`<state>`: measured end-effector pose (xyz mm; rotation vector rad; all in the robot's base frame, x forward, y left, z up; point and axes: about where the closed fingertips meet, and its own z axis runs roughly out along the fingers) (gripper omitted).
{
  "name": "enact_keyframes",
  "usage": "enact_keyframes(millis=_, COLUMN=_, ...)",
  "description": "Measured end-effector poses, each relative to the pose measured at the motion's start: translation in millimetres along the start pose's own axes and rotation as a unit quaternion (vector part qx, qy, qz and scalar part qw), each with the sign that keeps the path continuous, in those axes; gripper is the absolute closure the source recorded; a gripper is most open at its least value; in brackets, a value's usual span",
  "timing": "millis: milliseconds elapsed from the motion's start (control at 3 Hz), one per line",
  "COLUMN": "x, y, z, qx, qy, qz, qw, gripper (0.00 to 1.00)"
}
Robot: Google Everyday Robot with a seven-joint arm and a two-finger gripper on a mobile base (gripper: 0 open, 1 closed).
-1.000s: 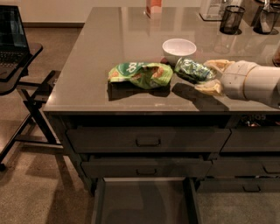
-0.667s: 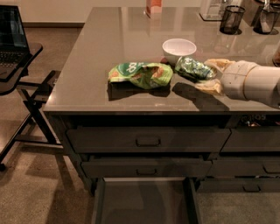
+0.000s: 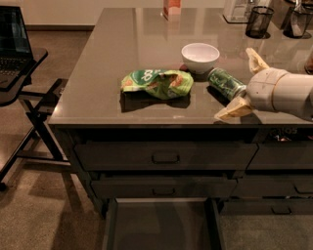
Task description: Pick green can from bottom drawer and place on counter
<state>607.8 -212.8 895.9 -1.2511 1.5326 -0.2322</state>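
Note:
The green can (image 3: 225,82) lies on its side on the counter (image 3: 122,44), just right of the white bowl (image 3: 200,56). My gripper (image 3: 234,84) reaches in from the right over the counter's front right part. It is open, with one pale finger (image 3: 256,60) behind the can's right end and the other (image 3: 234,109) in front of it. Neither finger clearly touches the can. The bottom drawer (image 3: 161,227) is pulled open below the counter, and its grey floor shows nothing on it.
A green-and-orange snack bag (image 3: 156,83) lies left of the can. A black mesh cup (image 3: 258,22) and an orange container (image 3: 172,7) stand at the counter's back. Two shut drawer fronts (image 3: 165,156) sit above the open drawer. A stand with a laptop (image 3: 14,36) is at the left.
The fingers have spread wider and the can now lies free on the counter, slightly further right. The arm has stayed almost in place.

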Motion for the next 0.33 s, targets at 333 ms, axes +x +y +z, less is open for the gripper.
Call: enact_keyframes(millis=333, x=0.0, y=0.0, z=0.0, qx=0.0, qy=0.0, qz=0.0, qw=1.0, gripper=0.0)
